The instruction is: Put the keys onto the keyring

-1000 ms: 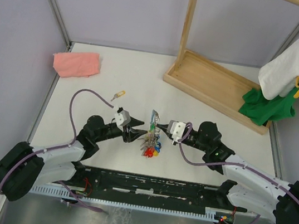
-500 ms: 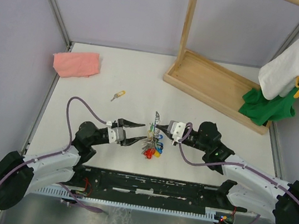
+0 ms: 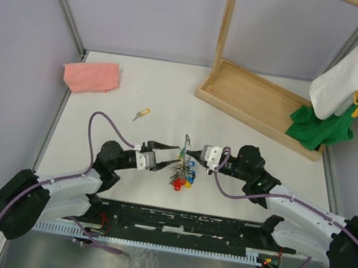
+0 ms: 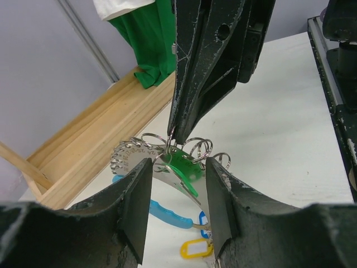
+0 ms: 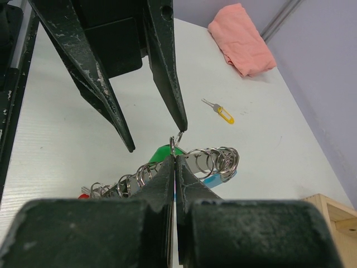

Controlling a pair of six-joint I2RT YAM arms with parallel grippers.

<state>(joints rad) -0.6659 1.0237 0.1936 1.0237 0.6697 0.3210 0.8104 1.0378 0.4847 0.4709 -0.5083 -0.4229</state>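
Pink cloth (image 3: 92, 76) far-off, yellow key (image 3: 142, 112) apart, right pincer (image 3: 187, 153) pinching keyring (image 5: 218, 159), left pincer (image 3: 175, 158) agape flanking it.

Left tool (image 3: 173, 157) part-open; right tool (image 3: 189, 153) pinched shut; arms raised, reaching inward, facing.

Right claw (image 4: 170, 133) pinches keyring (image 4: 197, 148) (tips together).

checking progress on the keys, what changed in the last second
The left gripper turned at the wrist and slid right, so its open jaws now straddle the top of the keyring. It has taken hold of nothing. The right gripper stayed shut on the keyring, which barely moved. The yellow key and the pink cloth lie where they were.
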